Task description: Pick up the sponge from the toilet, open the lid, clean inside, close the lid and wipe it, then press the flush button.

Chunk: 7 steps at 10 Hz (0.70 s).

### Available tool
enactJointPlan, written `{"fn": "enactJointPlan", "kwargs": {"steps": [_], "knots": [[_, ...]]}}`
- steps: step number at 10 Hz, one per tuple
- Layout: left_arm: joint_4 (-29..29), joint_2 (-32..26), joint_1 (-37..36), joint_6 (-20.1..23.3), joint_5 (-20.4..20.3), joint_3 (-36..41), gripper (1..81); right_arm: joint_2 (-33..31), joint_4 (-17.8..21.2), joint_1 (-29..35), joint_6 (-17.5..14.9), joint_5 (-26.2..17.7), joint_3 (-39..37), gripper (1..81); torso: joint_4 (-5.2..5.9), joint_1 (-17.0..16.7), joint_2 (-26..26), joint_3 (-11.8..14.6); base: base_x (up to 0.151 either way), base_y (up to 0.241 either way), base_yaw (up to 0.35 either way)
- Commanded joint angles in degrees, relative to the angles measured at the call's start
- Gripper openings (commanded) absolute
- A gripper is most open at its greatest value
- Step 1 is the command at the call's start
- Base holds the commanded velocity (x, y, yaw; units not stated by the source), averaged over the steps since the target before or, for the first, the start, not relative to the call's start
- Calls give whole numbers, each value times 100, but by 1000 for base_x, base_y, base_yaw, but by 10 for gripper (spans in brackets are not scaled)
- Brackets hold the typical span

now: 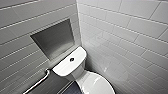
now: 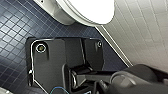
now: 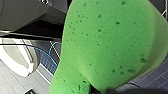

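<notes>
The white toilet (image 1: 75,72) stands in the corner, its oval lid (image 1: 96,83) down. The small dark flush button (image 1: 72,59) sits in the middle of the tank top. The bright green sponge (image 3: 107,47) looms very close in the right wrist view, and my right gripper (image 3: 100,90) is shut on it. The toilet bowl (image 3: 17,60) shows beyond the sponge. In the left wrist view the toilet's rim and base (image 2: 85,11) lie just past the robot's dark plate. My left gripper is shut and holds nothing that I can see.
White tiled walls (image 1: 130,37) close in on both sides of the toilet. A grey recessed niche (image 1: 53,40) is set in the wall behind the tank. A metal bar (image 1: 41,80) runs beside the tank. The floor (image 2: 15,22) is dark blue small tile.
</notes>
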Motion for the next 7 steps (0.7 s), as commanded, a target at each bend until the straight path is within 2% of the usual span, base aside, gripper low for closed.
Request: {"fn": "enactJointPlan", "kwargs": {"steps": [1, 2, 4, 7], "knots": [[1143, 1414, 1445, 43, -915, -1390, 10, -70, -44, -118, -31, -488, 89, 10, 0, 0, 0, 0, 0, 0, 0], [1143, 1637, 1570, 43, -934, -1675, 10, -61, -44, -135, -31, -488, 54, 10, 0, 0, 0, 311, 0, 0, 0], [1152, 2005, 1781, 43, -943, -2174, 10, 26, -44, -144, -22, -488, -104, 10, 0, -2, -2, 498, 0, 0, 0], [1143, 2742, 2097, 43, -951, -3263, 10, 132, -44, -127, -31, -497, -289, 10, 0, -5, -5, 958, 0, 0, 0]]}}
